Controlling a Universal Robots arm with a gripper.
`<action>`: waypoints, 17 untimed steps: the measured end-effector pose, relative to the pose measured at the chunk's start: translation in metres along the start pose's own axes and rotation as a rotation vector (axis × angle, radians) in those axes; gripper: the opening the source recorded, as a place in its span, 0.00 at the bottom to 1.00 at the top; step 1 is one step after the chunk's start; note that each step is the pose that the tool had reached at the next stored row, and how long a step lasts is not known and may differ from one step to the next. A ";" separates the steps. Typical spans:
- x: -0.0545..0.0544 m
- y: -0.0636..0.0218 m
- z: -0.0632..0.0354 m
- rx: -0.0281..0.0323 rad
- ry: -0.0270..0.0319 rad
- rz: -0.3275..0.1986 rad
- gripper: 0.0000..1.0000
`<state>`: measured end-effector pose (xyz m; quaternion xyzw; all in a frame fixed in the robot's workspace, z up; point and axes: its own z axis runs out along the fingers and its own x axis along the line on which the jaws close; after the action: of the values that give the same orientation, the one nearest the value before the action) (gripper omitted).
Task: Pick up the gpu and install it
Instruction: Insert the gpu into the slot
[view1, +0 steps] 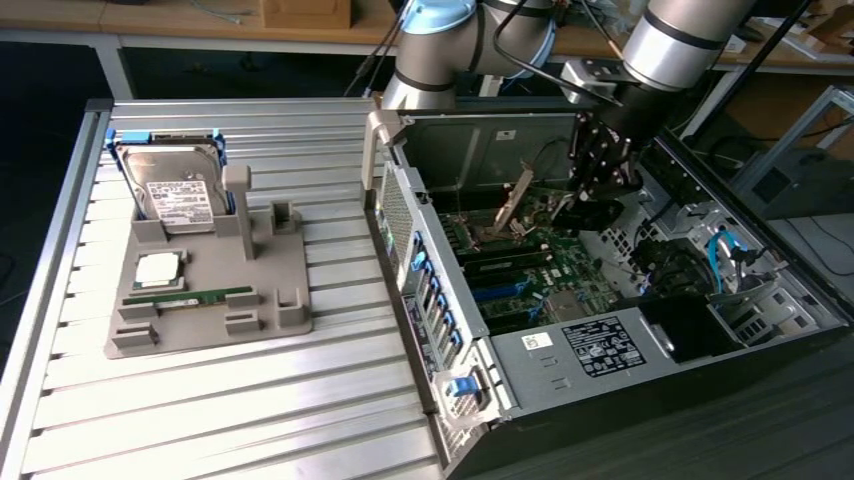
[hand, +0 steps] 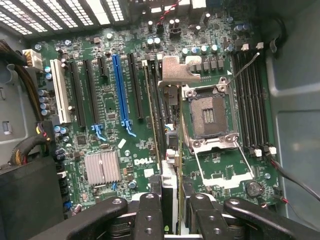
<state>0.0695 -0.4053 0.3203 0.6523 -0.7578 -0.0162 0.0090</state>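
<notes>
- While you look into the open computer case (view1: 441, 290) from the exterior view, you see the gripper (view1: 597, 205) lowered inside it, above the motherboard (view1: 561, 262), with the arm's grey links running up out of the picture.
- You find the gpu (hand: 170, 165) clamped between the gripper (hand: 170, 220) fingers (hand: 149, 215) in the wrist view: the gripper is closed on the card's near end, and the card runs away from the camera edge-on, like a thin blade.
- You can make out the card's pale metal bracket (hand: 176, 70) at its far end, bent over above the board; it covers whatever lies directly under it.
- You see the card over the board between the row of long black slots and the open CPU socket (hand: 209, 115), but whether its lower edge touches a slot cannot be told: the card itself hides that line.
- You see a blue slot (hand: 120, 90) and a white slot (hand: 60, 92) standing bare, well to one side of the card.
- In the exterior view, the gpu (view1: 515, 200) shows as a tilted brownish strip beside the gripper; its lower end is lost among dark parts.
- On the desk (view1: 267, 400), at the exterior view's left, you see a grey holder tray (view1: 287, 320) carrying a hard drive (view1: 174, 185) standing up, a CPU chip (view1: 158, 268) and a green memory stick (view1: 187, 298).
</notes>
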 end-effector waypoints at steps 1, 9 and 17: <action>0.000 0.0001 0.0000 0.0000 0.0000 -0.001 0.27; 0.000 0.0009 0.0003 0.0501 -0.0074 -0.002 0.27; 0.000 0.0016 0.0005 0.0817 -0.0108 -0.009 0.27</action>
<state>0.0680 -0.4053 0.3199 0.6553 -0.7549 0.0112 -0.0218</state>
